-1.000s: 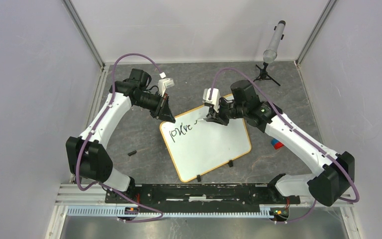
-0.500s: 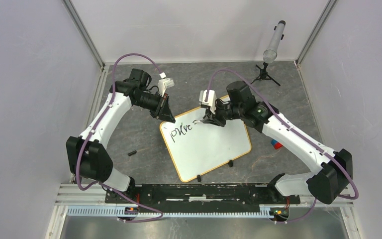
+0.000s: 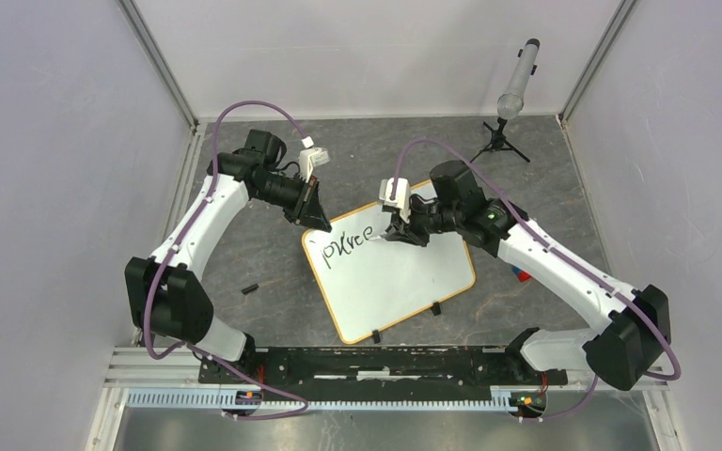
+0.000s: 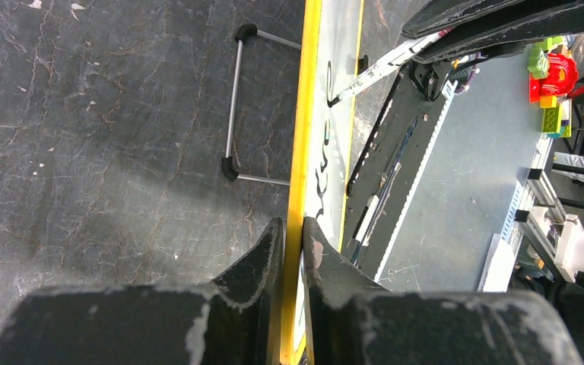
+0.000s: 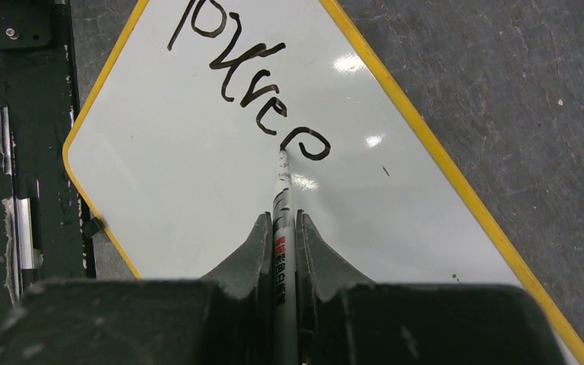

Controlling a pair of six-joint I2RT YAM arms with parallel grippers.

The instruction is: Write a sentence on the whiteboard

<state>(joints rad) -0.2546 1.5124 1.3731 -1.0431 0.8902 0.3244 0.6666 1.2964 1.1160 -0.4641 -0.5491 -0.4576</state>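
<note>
The whiteboard [image 3: 395, 277] lies tilted on the grey table; its yellow frame also shows in the left wrist view [image 4: 298, 152] and the right wrist view [image 5: 182, 198]. Black handwriting [image 3: 353, 244] runs along its far left part, one line of several letters [image 5: 251, 84]. My left gripper [image 3: 318, 223] is shut on the board's far left edge [image 4: 292, 232]. My right gripper [image 3: 397, 230] is shut on a white marker [image 5: 281, 220], whose tip touches the board at the bottom of the last letter [image 5: 304, 143].
A small black cap-like piece [image 3: 249, 287] lies left of the board. A microphone on a tripod [image 3: 512, 99] stands at the back right. A red and blue object [image 3: 519, 274] lies under my right arm. Two black clip feet [image 3: 436, 308] hold the board's near edge.
My right gripper moved the marker slightly toward the near side, and one more letter has been added to the end of the written line. The left arm has not moved.
</note>
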